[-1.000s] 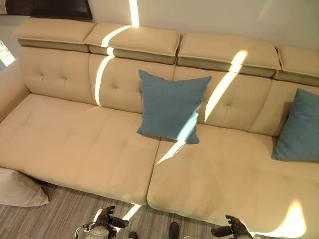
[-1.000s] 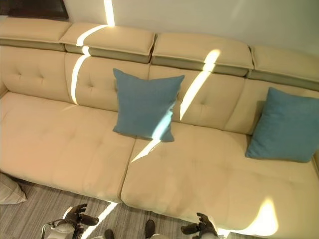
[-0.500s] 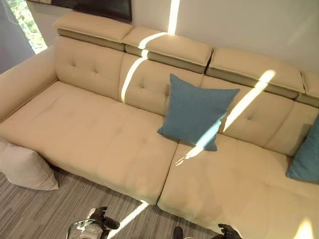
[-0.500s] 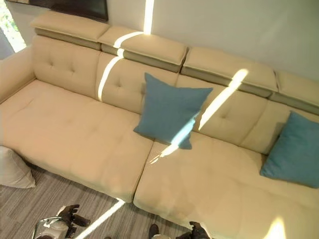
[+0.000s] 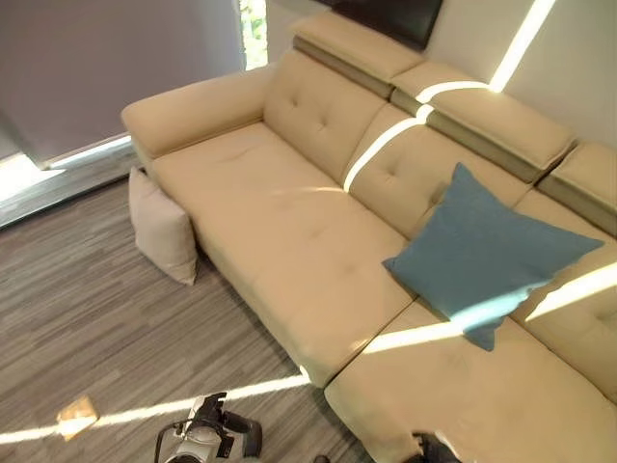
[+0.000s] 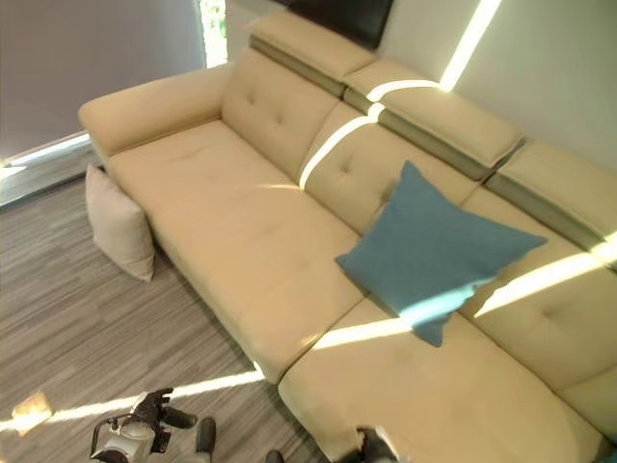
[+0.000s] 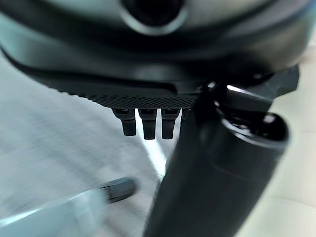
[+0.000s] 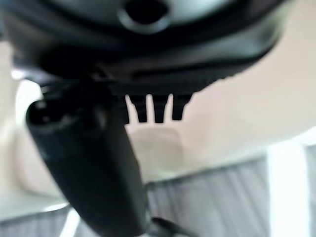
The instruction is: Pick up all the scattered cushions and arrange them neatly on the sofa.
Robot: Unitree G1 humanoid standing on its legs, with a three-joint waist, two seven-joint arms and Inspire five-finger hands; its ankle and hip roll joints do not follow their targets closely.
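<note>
Leaning: beige cushion (image 5: 164,228) on floor, against sofa (image 5: 280,222) | blue cushion (image 5: 487,257) on seat

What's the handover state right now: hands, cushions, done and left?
Left hand low in front of the sofa, open, empty. Right hand by the sofa's front edge, open, empty.
Square blue fabric cushion leans on the backrest of the beige tufted sofa: placed.
Off-white cushion stands on the grey wood-look floor, against the sofa's front below the armrest: not picked up.
Left: fetch it and set it on the sofa.
</note>
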